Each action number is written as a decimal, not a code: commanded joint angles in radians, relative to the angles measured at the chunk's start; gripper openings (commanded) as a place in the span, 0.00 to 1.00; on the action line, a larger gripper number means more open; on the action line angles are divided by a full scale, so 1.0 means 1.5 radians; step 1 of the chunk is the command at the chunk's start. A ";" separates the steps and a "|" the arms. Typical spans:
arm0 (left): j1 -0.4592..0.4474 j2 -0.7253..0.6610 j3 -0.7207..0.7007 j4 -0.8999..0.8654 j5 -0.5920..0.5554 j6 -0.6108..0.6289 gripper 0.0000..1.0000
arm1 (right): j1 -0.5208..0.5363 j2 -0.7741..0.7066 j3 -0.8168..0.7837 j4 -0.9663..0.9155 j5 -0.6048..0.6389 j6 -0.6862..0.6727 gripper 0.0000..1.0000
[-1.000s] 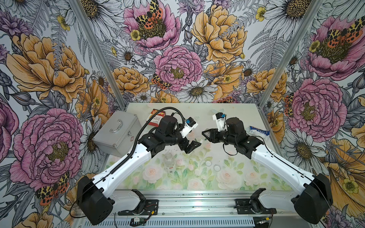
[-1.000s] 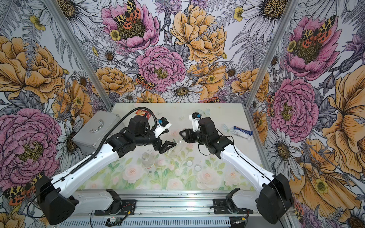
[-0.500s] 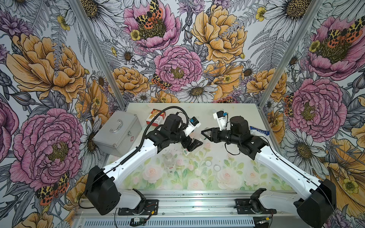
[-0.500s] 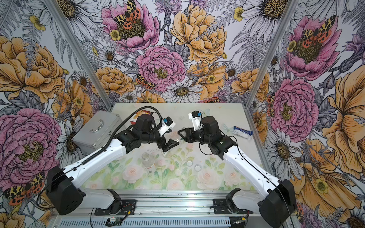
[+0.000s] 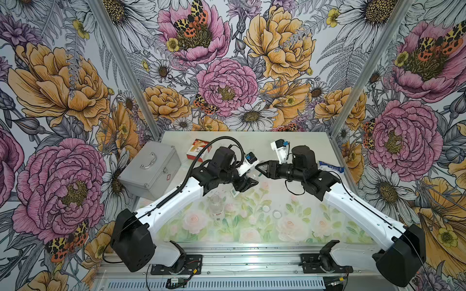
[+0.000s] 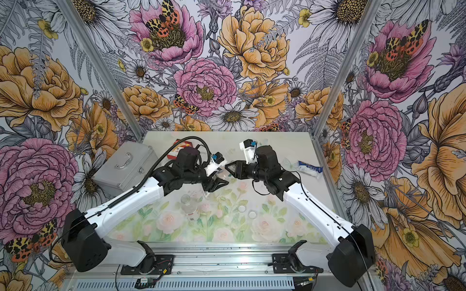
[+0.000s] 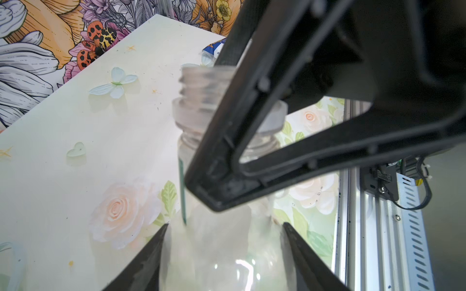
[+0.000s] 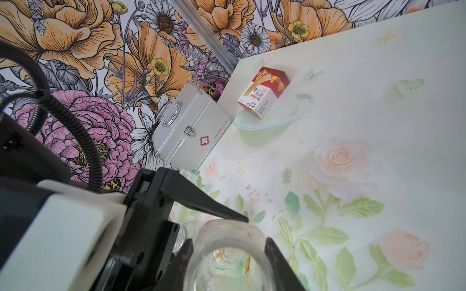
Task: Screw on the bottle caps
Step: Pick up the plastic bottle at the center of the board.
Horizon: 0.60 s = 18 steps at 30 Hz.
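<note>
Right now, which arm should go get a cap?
Probably the right gripper, once it lets go of the bottle: the caps lie on its side of the table, and the left gripper hugs the bottle too.

Out beyond the right gripper (image 8: 228,240), the red-and-white box (image 8: 263,92) reads "HYNAUT" and "Bandage"; its smaller print is too tiny to read. Nearer in, the silver case (image 8: 189,128) carries a red cross sign (image 8: 204,141).

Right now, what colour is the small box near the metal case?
The box is red and white; right wrist view.
</note>
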 commanded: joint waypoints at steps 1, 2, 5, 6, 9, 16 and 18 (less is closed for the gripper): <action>-0.004 -0.025 -0.006 0.015 0.001 0.021 0.56 | -0.002 0.008 0.021 0.009 -0.003 0.009 0.26; -0.004 -0.025 -0.008 0.015 0.002 0.021 0.54 | -0.002 0.009 0.020 0.009 -0.002 0.009 0.27; -0.004 -0.022 -0.008 0.015 0.002 0.018 0.51 | -0.002 0.011 0.018 0.008 0.005 0.003 0.29; -0.003 -0.020 -0.006 0.015 0.003 0.015 0.50 | -0.002 0.011 0.017 0.009 0.008 0.001 0.31; -0.001 -0.013 -0.004 0.017 0.005 0.008 0.46 | -0.004 0.013 0.014 0.009 0.009 -0.004 0.38; 0.021 -0.001 0.004 0.020 0.016 -0.007 0.39 | -0.023 0.001 -0.003 0.008 0.007 0.006 0.59; 0.028 0.002 0.004 0.021 0.015 -0.007 0.39 | -0.038 -0.018 -0.020 0.008 0.006 0.011 0.62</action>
